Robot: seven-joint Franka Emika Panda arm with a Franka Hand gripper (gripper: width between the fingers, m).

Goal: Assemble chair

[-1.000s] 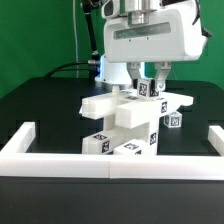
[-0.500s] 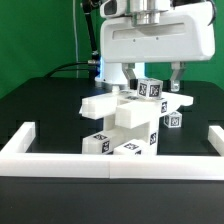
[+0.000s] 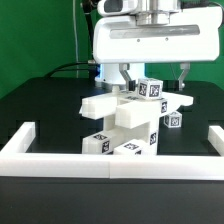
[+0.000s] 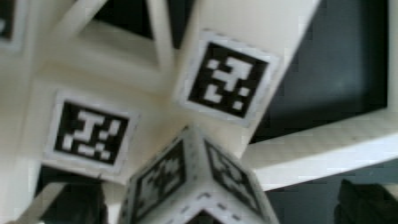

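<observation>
The partly built chair (image 3: 122, 118) stands mid-table in the exterior view, a stack of white blocky parts with black-and-white tags. A tagged square post (image 3: 150, 88) sticks up at its top. My gripper (image 3: 157, 76) hangs just above the stack, open wide, with one finger (image 3: 130, 75) on the exterior view's left of the post and the other (image 3: 185, 72) on its right, neither touching it. It holds nothing. In the wrist view the post (image 4: 222, 80) and the tagged chair parts (image 4: 89, 130) fill the frame close up. The fingertips show at the bottom left and right there.
A long white rail (image 3: 110, 162) borders the front of the workspace, with short ends at the exterior view's left (image 3: 20, 135) and right (image 3: 213, 135). A small tagged white part (image 3: 173, 120) sits beside the stack. The table is black, with a green backdrop behind.
The fingers stood close around the top post a second ago. They have spread wide apart and let go of it. The post and stack have stayed in place.
</observation>
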